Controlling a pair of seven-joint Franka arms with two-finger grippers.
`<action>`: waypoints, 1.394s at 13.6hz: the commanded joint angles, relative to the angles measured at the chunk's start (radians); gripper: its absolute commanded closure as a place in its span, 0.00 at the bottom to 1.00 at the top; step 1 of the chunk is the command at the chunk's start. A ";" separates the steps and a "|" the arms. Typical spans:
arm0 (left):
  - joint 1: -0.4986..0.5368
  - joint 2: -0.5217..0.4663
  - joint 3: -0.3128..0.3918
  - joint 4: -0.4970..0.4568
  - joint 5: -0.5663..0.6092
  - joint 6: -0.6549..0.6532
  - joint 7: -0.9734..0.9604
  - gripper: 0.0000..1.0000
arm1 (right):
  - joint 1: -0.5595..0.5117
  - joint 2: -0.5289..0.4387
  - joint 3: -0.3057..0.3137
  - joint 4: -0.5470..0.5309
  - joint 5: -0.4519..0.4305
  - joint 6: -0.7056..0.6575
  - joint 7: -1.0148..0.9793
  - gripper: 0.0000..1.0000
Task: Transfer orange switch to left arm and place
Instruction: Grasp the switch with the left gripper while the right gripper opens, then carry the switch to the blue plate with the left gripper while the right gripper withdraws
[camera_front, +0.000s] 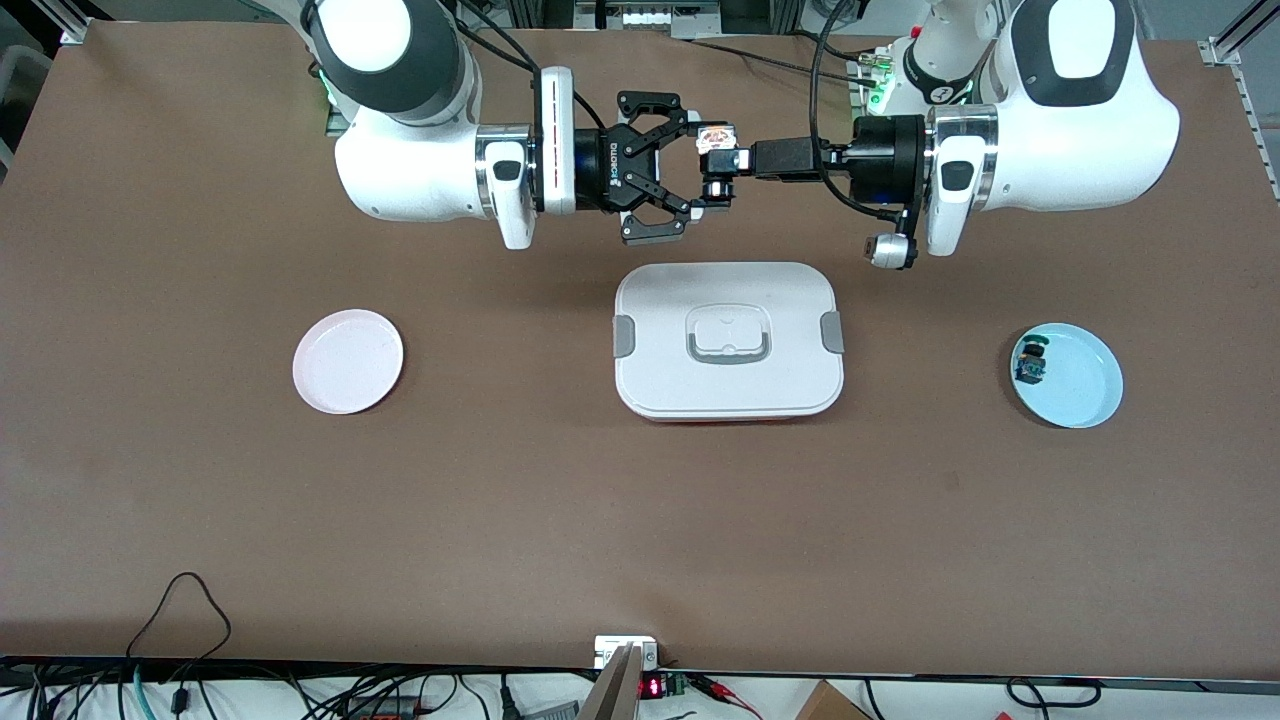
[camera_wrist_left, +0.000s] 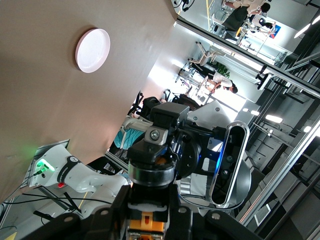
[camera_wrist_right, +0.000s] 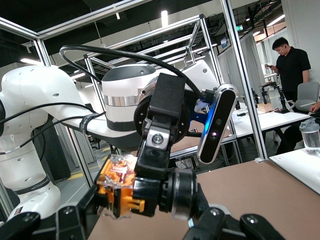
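Note:
The orange switch (camera_front: 716, 160), a small black cylinder with an orange end, hangs in the air between the two arms, over the table between the robots' bases and the white box (camera_front: 650, 385). My left gripper (camera_front: 730, 160) is shut on its middle; the left wrist view shows the switch (camera_wrist_left: 150, 167) between the fingers (camera_wrist_left: 111, 212). My right gripper (camera_front: 698, 165) holds the switch lengthways, with a fingertip against each end. In the right wrist view the switch (camera_wrist_right: 145, 192) lies between the right gripper's (camera_wrist_right: 145, 217) spread fingers.
The box lies shut at the table's middle, below and nearer to the camera than the grippers. A pink plate (camera_front: 348, 361) lies toward the right arm's end. A light blue plate (camera_front: 1080, 385) with a small green-blue part (camera_front: 1030, 364) lies toward the left arm's end.

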 joint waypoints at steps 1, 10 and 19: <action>0.036 -0.023 0.001 0.003 -0.021 -0.029 -0.042 1.00 | -0.006 -0.008 -0.004 -0.009 0.007 0.005 -0.016 0.45; 0.216 -0.012 0.004 0.005 0.151 -0.204 -0.050 1.00 | -0.018 -0.018 -0.010 -0.040 0.007 -0.009 -0.016 0.00; 0.501 0.077 0.004 0.014 1.067 -0.299 0.286 1.00 | -0.056 -0.021 -0.307 -0.058 -0.160 -0.381 -0.008 0.00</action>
